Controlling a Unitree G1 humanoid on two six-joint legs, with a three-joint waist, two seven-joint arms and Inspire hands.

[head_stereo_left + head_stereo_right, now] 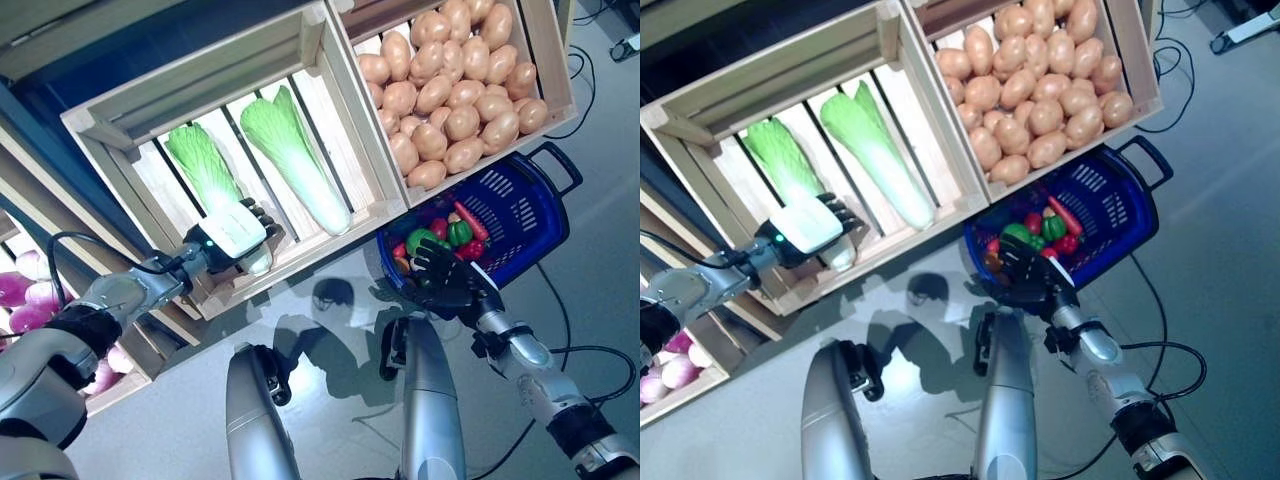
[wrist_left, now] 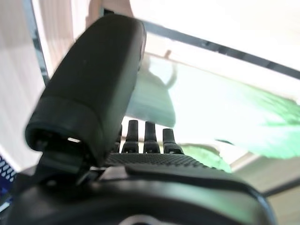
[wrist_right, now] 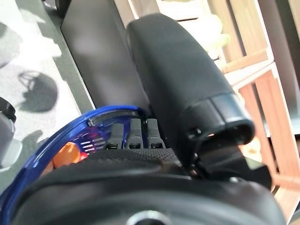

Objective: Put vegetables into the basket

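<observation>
Two green cabbages lie in a slatted wooden crate. My left hand rests over the white stem end of the left cabbage, its fingers open over the stem; in the left wrist view the pale cabbage sits between thumb and fingers. The other cabbage lies free beside it. A blue basket hangs below the crates, holding red and green peppers and a carrot. My right hand is open around the basket's near rim.
A second crate full of potatoes stands right of the cabbage crate, just above the basket. Purple onions fill a lower crate at the far left. Grey floor lies below the shelves.
</observation>
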